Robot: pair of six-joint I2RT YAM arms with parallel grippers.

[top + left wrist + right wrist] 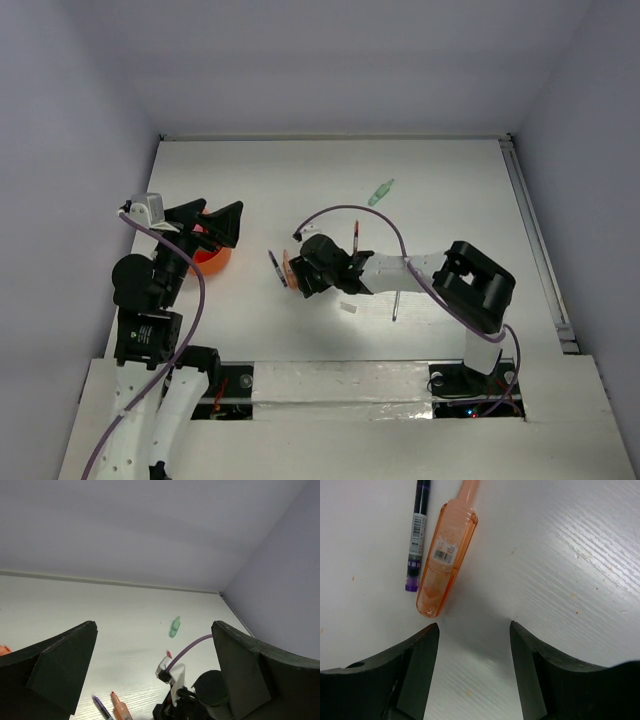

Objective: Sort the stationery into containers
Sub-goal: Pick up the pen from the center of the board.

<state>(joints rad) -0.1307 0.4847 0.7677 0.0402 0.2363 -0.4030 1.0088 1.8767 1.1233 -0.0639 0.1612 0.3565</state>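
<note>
My right gripper (297, 272) is open and empty, low over the table. Just off its left fingertip lie an orange marker (445, 560) and a slim purple-blue pen (417, 535), side by side; both also show in the top view, the marker (288, 267) and the pen (277, 268). My left gripper (212, 224) is open and empty, above the round orange-red pot (214, 260), which it partly hides. A pale green marker (380, 192) lies far back. A red pen (356, 236) lies behind the right wrist.
A small white bit (347, 308) and a slim dark pen (396, 305) lie near the right arm's forearm. The left wrist view shows the green marker (174, 627), the orange marker (120, 707) and the right arm's wrist (200, 700) with its purple cable.
</note>
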